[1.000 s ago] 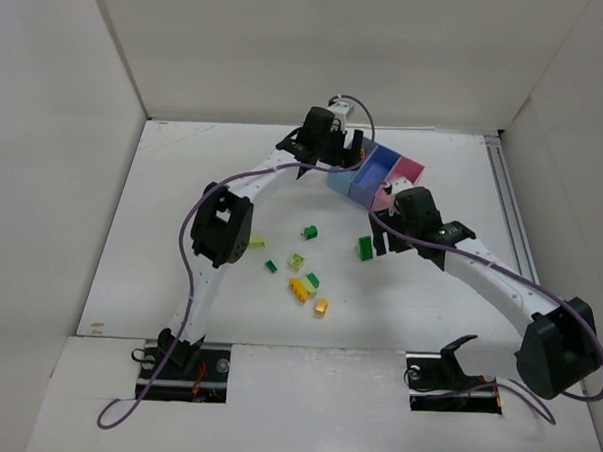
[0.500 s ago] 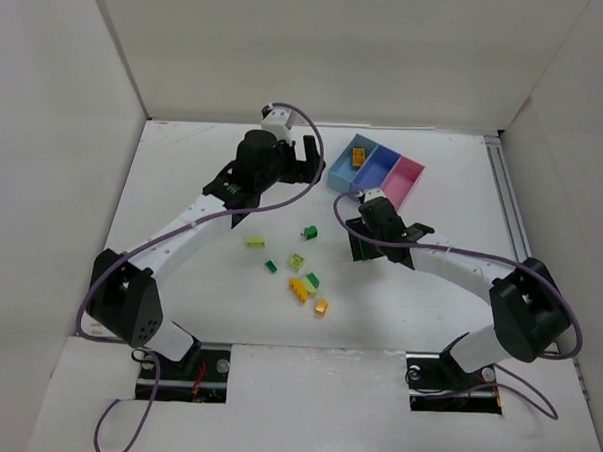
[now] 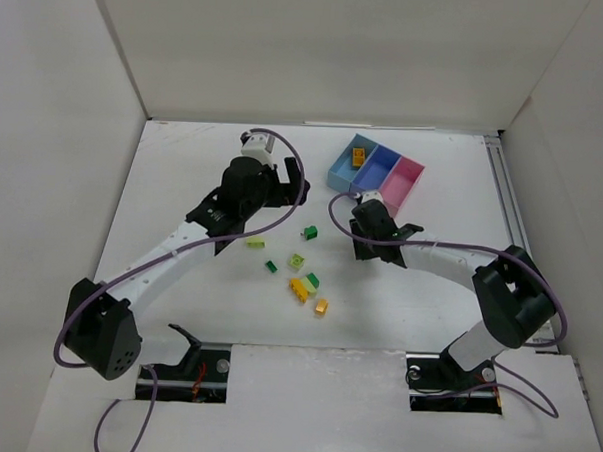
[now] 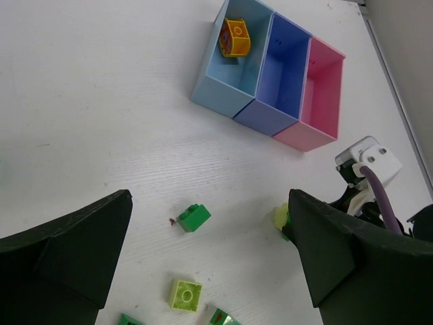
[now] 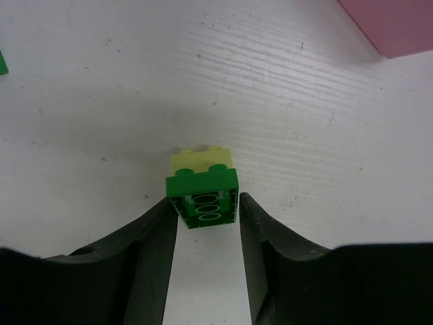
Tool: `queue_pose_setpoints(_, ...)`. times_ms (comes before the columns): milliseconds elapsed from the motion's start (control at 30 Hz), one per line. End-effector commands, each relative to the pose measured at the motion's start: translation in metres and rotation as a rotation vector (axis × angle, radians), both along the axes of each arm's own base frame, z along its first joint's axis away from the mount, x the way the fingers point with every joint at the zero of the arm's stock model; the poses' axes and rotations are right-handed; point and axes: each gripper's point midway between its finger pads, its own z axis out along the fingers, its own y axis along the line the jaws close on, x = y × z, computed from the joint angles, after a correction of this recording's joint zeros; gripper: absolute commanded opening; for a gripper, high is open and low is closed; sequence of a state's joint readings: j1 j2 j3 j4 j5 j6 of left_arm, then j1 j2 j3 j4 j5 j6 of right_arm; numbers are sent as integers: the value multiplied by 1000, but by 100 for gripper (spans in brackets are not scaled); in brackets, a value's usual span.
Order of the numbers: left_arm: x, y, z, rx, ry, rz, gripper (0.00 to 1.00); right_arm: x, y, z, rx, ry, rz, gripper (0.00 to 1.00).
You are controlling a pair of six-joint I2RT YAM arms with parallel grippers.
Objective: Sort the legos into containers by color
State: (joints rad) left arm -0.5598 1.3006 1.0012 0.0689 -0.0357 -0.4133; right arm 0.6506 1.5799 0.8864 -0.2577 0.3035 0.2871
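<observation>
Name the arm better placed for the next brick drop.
Right. The right fingers are closing on a dark green brick near the containers; the left fingers are open and empty.

Robotics lab cell: white table (image 3: 169, 170) between plain white panel walls (image 3: 319, 57).

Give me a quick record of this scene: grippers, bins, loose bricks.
left gripper: open, empty
right gripper: closing on a dark green brick, pale lime brick just beyond it
light blue bin: one orange brick
darker blue bin: nothing seen inside
pink bin: nothing seen inside
loose bricks: several green, lime and yellow, clustered between the arms
</observation>
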Motion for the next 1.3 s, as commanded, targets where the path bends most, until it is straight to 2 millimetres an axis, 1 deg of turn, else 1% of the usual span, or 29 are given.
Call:
queue_pose_setpoints(0,-7,2,25,-52,-59,12,100,17,12,15,38,-84,-11,47)
queue_pose_setpoints(33,-11,4,22,-57,-46,16,100,18,10,12,24,-83,-20,47)
queue_pose_setpoints(133,-19,9,20,-53,-39,17,100,18,10,12,24,-83,-20,37)
queue_pose_setpoints(167,-20,10,24,-59,-48,16,100,18,10,12,24,-83,-20,36)
queue_pose_setpoints(200,-23,12,20,-52,-38,17,100,18,10,12,24,-83,-20,33)
queue_pose_setpoints(233,-25,13,27,-63,-55,16,100,18,10,17,32,-94,-20,31)
queue_pose_setpoints(300,-31,15,20,-48,-43,3,100,16,11,28,38,-115,19,26)
queue_pose_setpoints(333,-37,11,19,-59,-37,-34,100,13,18,33,60,-113,73,21)
queue_pose_setpoints(367,-45,10,15,-47,-40,-74,100,9,19,36,66,-113,112,21)
queue_pose_setpoints(400,-48,6,17,-37,-65,-121,100,10,24,59,86,-169,179,19)
queue_pose_setpoints(433,-60,-4,17,-52,-72,-212,100,1,39,69,147,-177,280,18)
queue_pose_setpoints(467,-69,-11,18,-53,-93,-290,100,-4,43,77,180,-193,340,18)
queue_pose_setpoints(500,-82,-15,11,-48,-109,-361,100,-7,46,101,205,-264,449,18)
queue_pose_setpoints(533,-89,-20,18,-51,-171,-428,100,-13,55,116,261,-289,530,16)
queue_pose_setpoints(567,-109,-30,20,-80,-195,-554,100,-26,67,131,358,-293,642,15)
queue_pose_setpoints(600,-124,-31,16,-87,-221,-625,100,-36,72,141,406,-302,732,14)
queue_pose_setpoints(633,-134,-35,24,-103,-288,-691,100,-45,77,158,449,-347,815,12)
queue_pose_setpoints(667,-152,-40,28,-124,-321,-792,100,-64,86,169,535,-335,923,12)
queue_pose_setpoints(733,-168,-40,36,-143,-384,-861,100,-76,87,186,592,-358,1030,10)
queue_pose_setpoints(767,-176,-41,36,-156,-396,-907,100,-93,91,200,653,-371,1137,8)
queue_pose_setpoints(800,-181,-41,43,-164,-425,-930,100,-103,93,203,678,-372,1203,8)
queue_pose_setpoints(833,-184,-42,43,-179,-421,-946,100,-105,91,209,693,-383,1233,8)
queue_pose_setpoints(867,-186,-43,50,-195,-452,-958,100,-109,93,216,705,-398,1272,8)
queue_pose_setpoints(900,-189,-45,54,-210,-447,-985,100,-120,93,219,742,-383,1324,8)
queue_pose_setpoints(933,-189,-46,58,-219,-445,-983,98,-121,94,221,753,-380,1339,8)
queue_pose_setpoints(967,-191,-49,55,-220,-431,-994,97,-124,94,222,757,-386,1362,8)
queue_pose_setpoints(1033,-190,-49,59,-221,-442,-994,96,-132,96,224,777,-376,1395,8)
queue_pose_setpoints(1167,-190,-51,57,-221,-431,-994,93,-139,95,241,773,-423,1417,8)
queue_pose_setpoints(1267,-195,-56,54,-220,-426,-1019,92,-142,96,243,781,-412,1406,8)
